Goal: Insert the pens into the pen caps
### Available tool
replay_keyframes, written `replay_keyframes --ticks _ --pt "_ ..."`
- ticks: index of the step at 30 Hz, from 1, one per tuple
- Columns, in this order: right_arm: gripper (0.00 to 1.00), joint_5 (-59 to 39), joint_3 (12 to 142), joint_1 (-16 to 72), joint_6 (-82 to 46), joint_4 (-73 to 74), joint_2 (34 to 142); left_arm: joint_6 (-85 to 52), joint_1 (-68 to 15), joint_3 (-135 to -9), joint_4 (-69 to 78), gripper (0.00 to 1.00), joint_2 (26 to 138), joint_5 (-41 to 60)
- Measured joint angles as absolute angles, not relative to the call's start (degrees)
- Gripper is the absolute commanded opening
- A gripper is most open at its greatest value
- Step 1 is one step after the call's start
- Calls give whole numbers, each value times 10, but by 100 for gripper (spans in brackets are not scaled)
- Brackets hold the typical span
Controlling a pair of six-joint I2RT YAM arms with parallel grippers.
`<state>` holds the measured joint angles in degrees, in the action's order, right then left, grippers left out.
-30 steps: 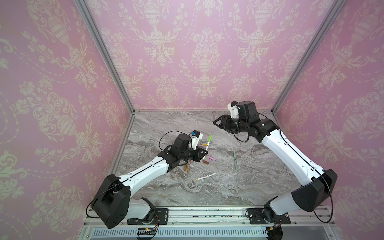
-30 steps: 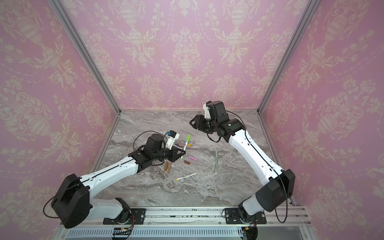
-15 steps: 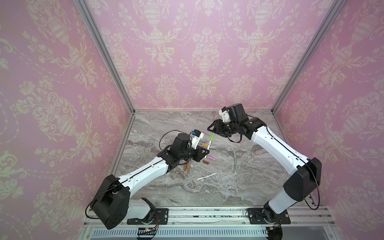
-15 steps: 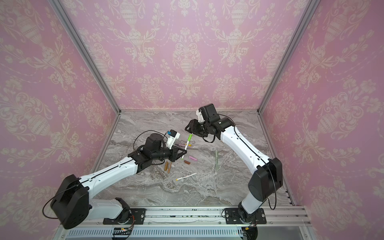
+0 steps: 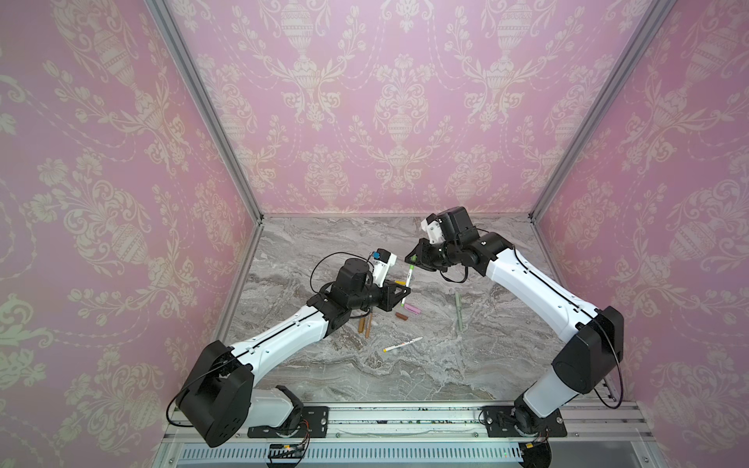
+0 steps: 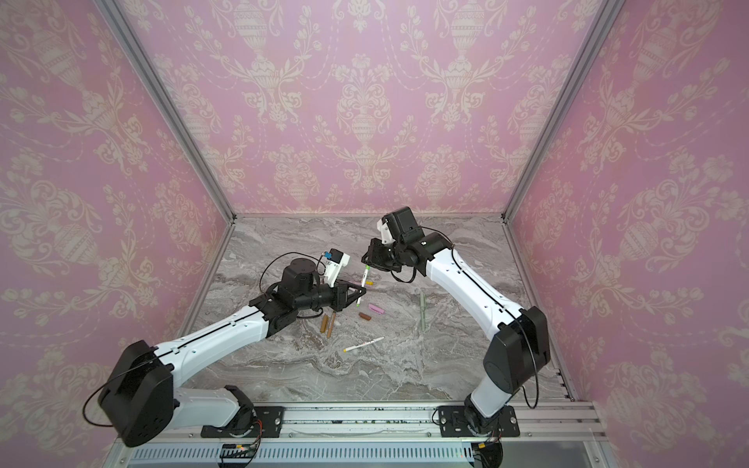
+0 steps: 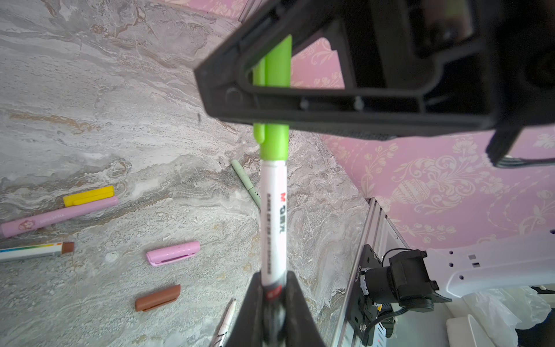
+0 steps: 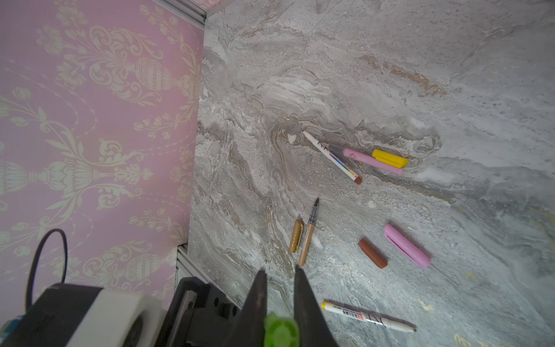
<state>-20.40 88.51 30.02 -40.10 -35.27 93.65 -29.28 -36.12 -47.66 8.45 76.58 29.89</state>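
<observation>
A white-barrelled pen point(image 7: 272, 216) stands tilted above the table, and my left gripper point(image 7: 272, 303) is shut on its lower end. A bright green pen cap point(image 7: 274, 144) sits over the pen's upper end. My right gripper point(image 8: 280, 303) is shut on that green cap point(image 8: 281, 332). In both top views the two grippers meet at this pen point(image 5: 407, 281) point(image 6: 363, 283), with the left gripper point(image 5: 401, 296) below and the right gripper point(image 5: 414, 260) above. More pens and pen caps lie loose on the marble table point(image 5: 405, 377).
On the table lie a yellow cap point(image 8: 390, 158) beside a pink pen point(image 8: 372, 160), a white pen with a brown end point(image 8: 332, 156), a tan cap point(image 8: 295, 235) and tan pen point(image 8: 307, 237), a brown cap point(image 8: 372, 254), a pink cap point(image 8: 407, 245), a yellow-ended white pen point(image 8: 368, 321) and a sage pen point(image 5: 458, 311).
My right gripper has come down and to the left from the back, onto the pen's green top, and has gone from open to shut on it. The left arm has risen a little.
</observation>
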Motion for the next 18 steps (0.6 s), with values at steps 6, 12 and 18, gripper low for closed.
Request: replay_keyframes --ticks 6,12,18 --pt "0 -199 885 302 -398 -353 936 -294 -361 -476 87 0 766 293" --pt "0 -195 885 305 -398 -340 942 -285 -362 -475 94 0 766 264" --pt "0 -166 859 315 -405 -297 944 -248 -362 -483 95 0 785 233"
